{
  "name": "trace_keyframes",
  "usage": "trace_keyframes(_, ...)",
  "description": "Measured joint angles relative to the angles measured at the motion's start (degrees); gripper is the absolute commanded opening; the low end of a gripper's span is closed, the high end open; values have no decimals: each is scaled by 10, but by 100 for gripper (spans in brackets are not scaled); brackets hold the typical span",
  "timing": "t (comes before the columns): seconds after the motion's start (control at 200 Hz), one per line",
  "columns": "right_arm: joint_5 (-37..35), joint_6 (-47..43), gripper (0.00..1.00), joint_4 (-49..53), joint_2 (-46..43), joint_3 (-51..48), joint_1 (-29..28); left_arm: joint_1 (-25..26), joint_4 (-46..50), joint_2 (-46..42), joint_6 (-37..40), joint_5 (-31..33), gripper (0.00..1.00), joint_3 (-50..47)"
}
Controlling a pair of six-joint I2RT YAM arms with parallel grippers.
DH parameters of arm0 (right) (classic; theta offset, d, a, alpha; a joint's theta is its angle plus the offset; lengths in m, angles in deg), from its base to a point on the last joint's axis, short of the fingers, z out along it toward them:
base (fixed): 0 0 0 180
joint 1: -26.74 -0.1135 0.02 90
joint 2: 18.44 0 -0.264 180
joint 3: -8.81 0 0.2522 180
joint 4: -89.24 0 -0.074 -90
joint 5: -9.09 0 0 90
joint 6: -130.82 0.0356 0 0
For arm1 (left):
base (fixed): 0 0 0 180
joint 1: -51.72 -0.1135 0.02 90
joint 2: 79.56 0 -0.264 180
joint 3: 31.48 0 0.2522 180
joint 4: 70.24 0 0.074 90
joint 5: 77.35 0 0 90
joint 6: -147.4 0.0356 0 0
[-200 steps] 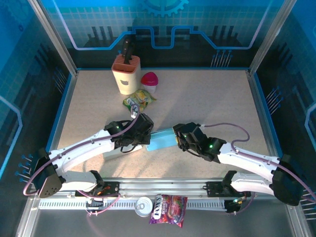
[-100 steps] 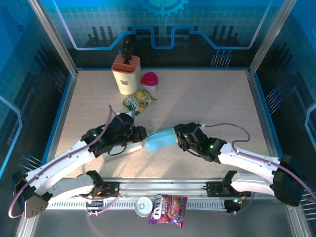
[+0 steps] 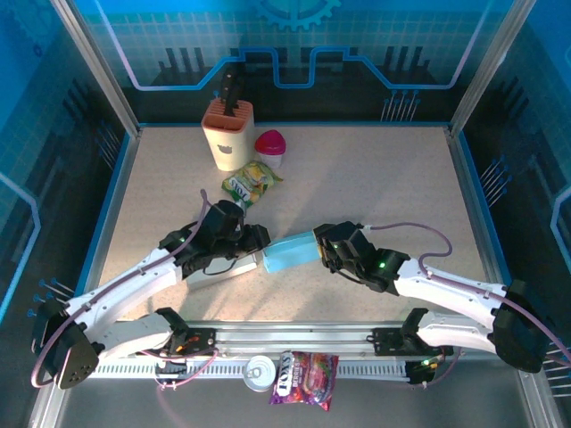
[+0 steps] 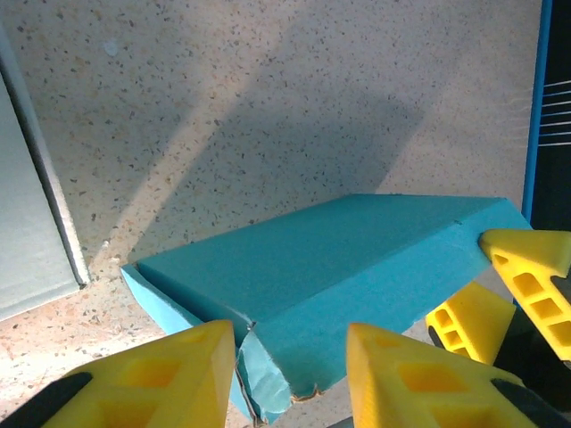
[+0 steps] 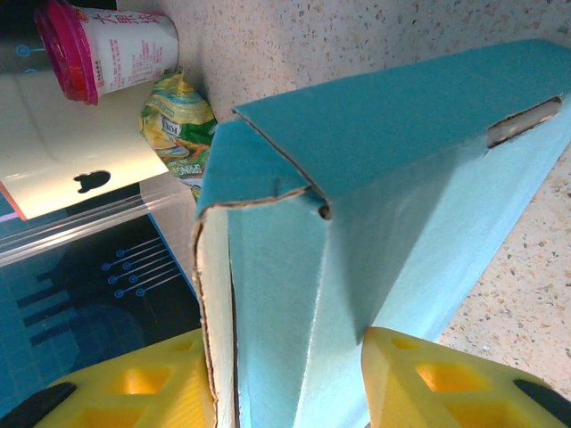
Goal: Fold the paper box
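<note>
Paper box (image 3: 287, 253) is held above the desk (image 3: 384, 178), right end clamped in your right tool (image 3: 319, 253). Your left tool (image 3: 257, 244) stands part open at the loose end flap (image 4: 265, 373); press it inward squarely, avoiding the torn edge.

Looks down from high behind over the table (image 3: 375, 178); closes in from both wrists on the paper box (image 3: 290, 254).

Some legible txt: red print on pink-lid cup (image 5: 111, 45) & green snack pkt (image 5: 178, 134).
</note>
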Motion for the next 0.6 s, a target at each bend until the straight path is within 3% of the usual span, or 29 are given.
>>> trace_keyframes(0.6,0,0,43,-5,5,0,0,2,-51,-11,-31,-6,32,-46)
